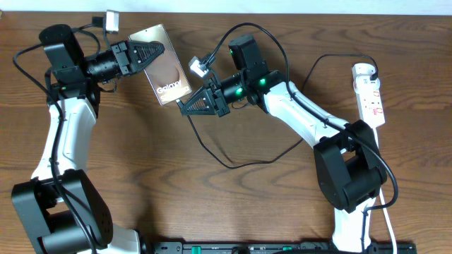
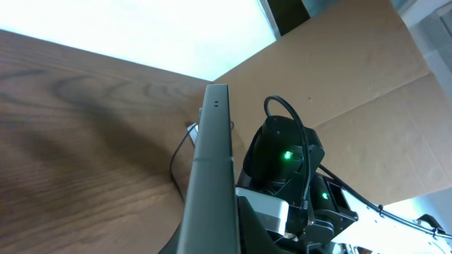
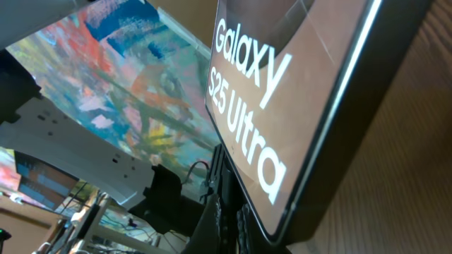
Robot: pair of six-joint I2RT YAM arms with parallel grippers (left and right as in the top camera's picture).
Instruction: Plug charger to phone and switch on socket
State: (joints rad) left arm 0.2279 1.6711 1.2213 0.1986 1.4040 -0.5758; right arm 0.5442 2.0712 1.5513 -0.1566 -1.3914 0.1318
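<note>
The phone (image 3: 282, 106) fills your right wrist view, its "Galaxy S25 Ultra" lettering close up; from overhead you see it left of centre toward the far side of the counter (image 1: 212, 204), with your left gripper (image 1: 154, 51) clamping its jaws on the phone's far end. Your right gripper (image 1: 185, 106) sits just beside the phone's near corner, jaws closed on the charger (image 1: 233, 165), whose thin black cable loops away across the wood. The socket (image 1: 372, 95) lies well apart at the right edge.
</note>
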